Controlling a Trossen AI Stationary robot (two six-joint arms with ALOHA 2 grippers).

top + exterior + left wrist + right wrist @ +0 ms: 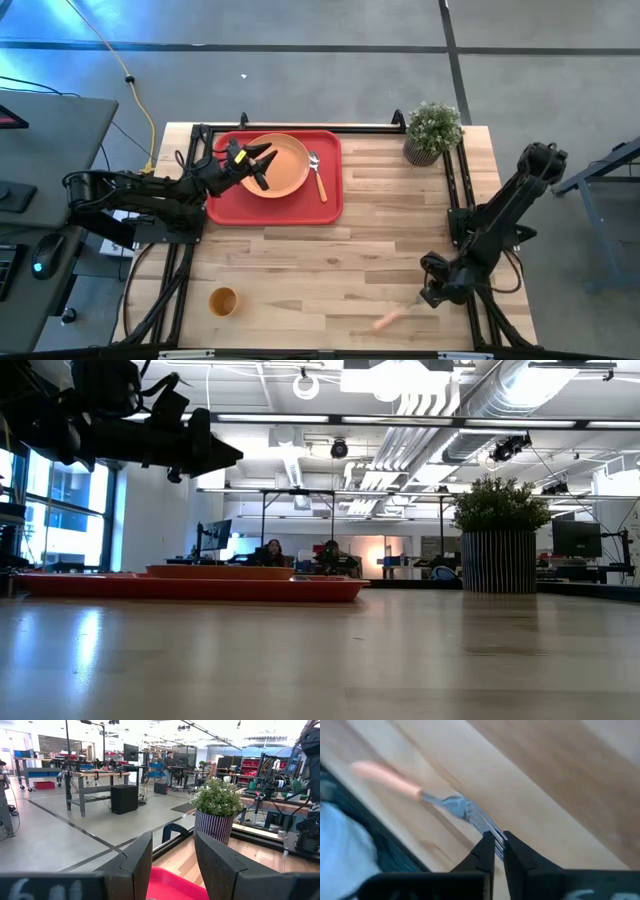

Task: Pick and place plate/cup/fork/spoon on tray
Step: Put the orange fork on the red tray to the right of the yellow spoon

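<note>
Right gripper (494, 851) pinching fork (440, 800) tines, handle extending away on table (560, 780)

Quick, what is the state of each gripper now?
Left gripper: open, holding nothing, above the plate on the tray.
Right gripper: shut on the fork by its tines.

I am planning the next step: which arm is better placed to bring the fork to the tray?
Right. Its gripper is shut on the fork tines; the left gripper hovers open above the tray.
</note>
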